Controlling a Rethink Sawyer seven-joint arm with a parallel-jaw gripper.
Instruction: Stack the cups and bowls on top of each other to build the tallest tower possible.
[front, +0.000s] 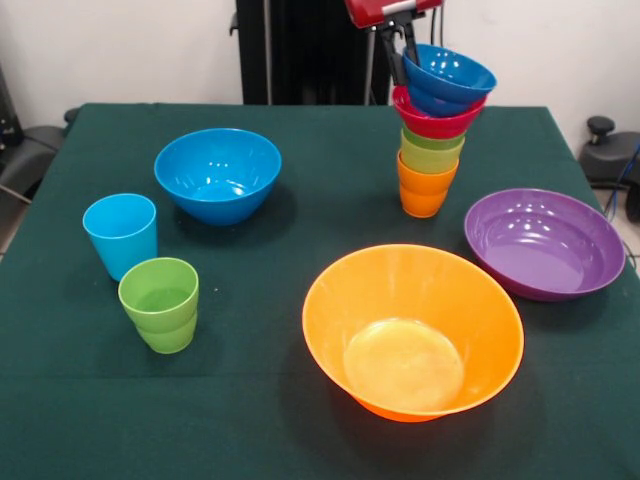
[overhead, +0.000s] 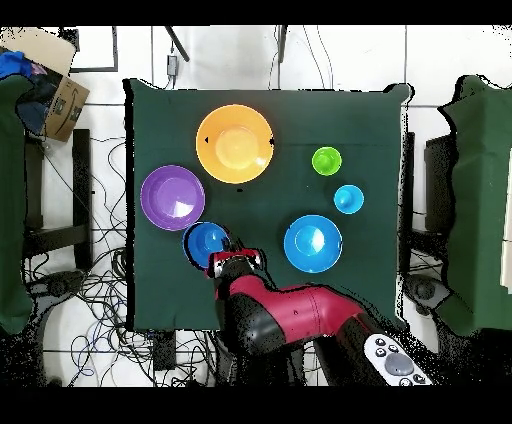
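Front view is the only one that shows the tower (front: 432, 150) as a stack: orange cup at the bottom, green cups, red bowl, then a blue bowl (front: 447, 78) sitting tilted on top. From overhead you just see that blue bowl (overhead: 206, 241) as a disc beside the purple bowl (overhead: 172, 197).

Green cloth table (front: 300, 200), white wall behind, cables all over the floor in the overhead. The red arm (overhead: 280, 315) reaches over to the tower, and the gripper (front: 400, 50) pinches the top bowl's left rim in the front view.

The big orange bowl (front: 412, 330), the other blue bowl (front: 217, 174), the light blue cup (front: 121, 234) and the stepped green cup (front: 160, 303) all sit loose.
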